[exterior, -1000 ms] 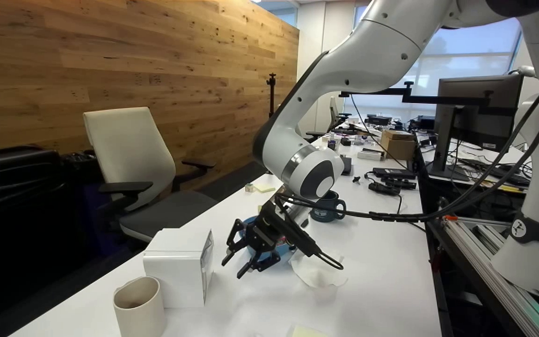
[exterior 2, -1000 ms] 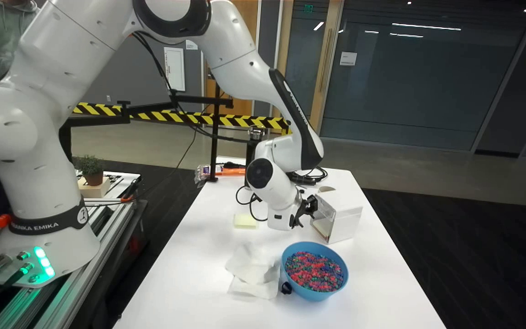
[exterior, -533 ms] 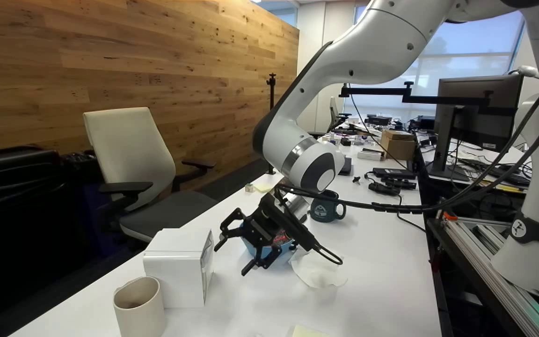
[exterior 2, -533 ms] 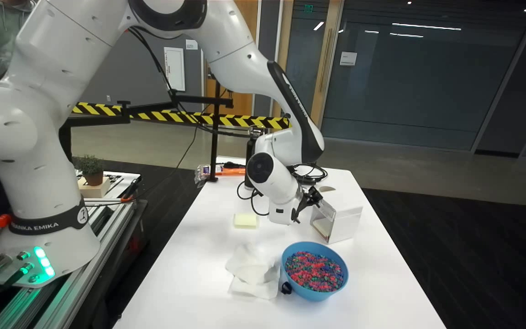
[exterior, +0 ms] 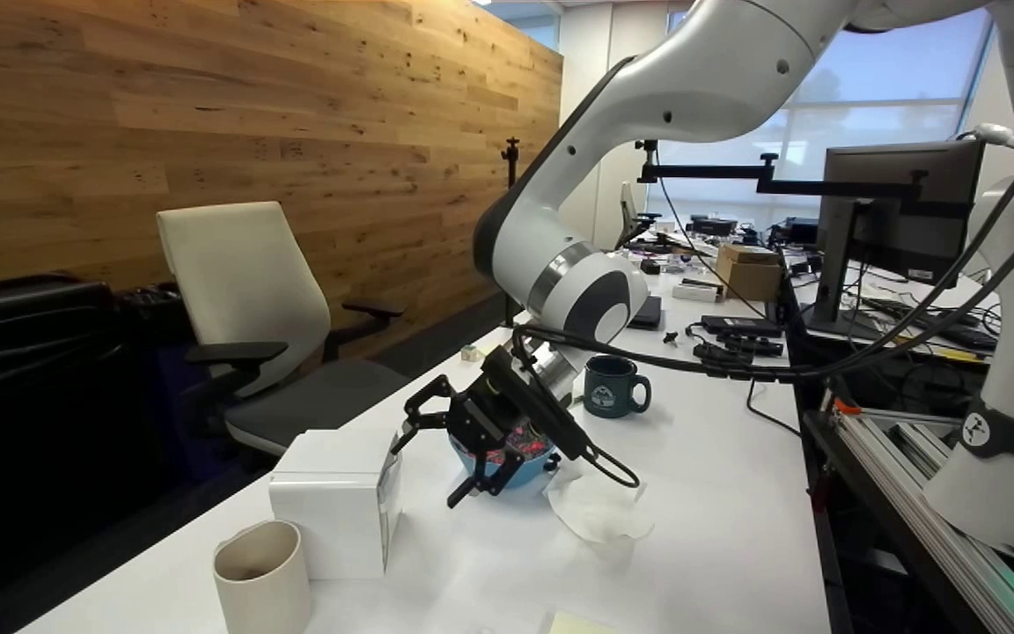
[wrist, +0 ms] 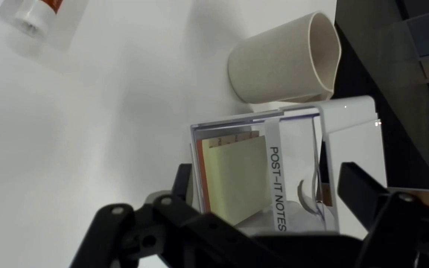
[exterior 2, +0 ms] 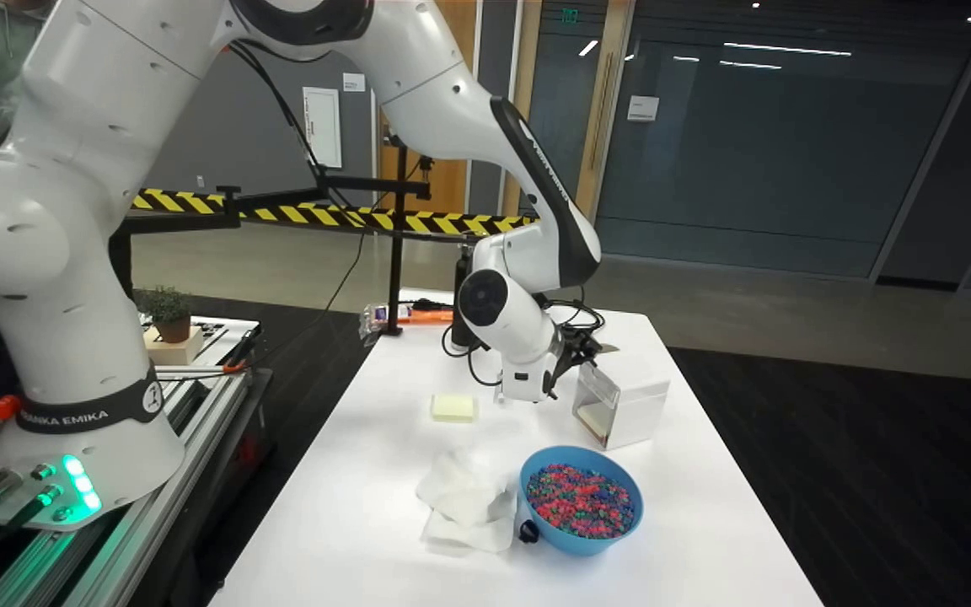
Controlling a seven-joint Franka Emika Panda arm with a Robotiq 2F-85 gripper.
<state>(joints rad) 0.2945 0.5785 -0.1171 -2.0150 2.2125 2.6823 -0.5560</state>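
My gripper (exterior: 424, 474) stands open with nothing between its fingers, tilted down toward a white box (exterior: 335, 511). In the wrist view the box has a clear front with a label (wrist: 277, 175) reading POST-IT NOTES. Inside it leans a yellow note pad (wrist: 242, 178) with an orange edge behind. The two black fingers (wrist: 363, 193) appear on either side of the box front in that view; whether either touches it I cannot tell. A beige cup (wrist: 274, 63) is beside the box. Another pale yellow pad (exterior 2: 453, 408) lies on the white table.
A blue bowl (exterior 2: 580, 546) of small coloured pieces stands near the box, with crumpled white paper (exterior 2: 469, 506) beside it. There is a dark green mug (exterior: 610, 396) behind the gripper. An orange tube with a white cap (wrist: 35, 20) lies on the table.
My gripper's fingers have spread wider apart. The arm has risen slightly. The box, bowl, paper and cup have stayed in place.
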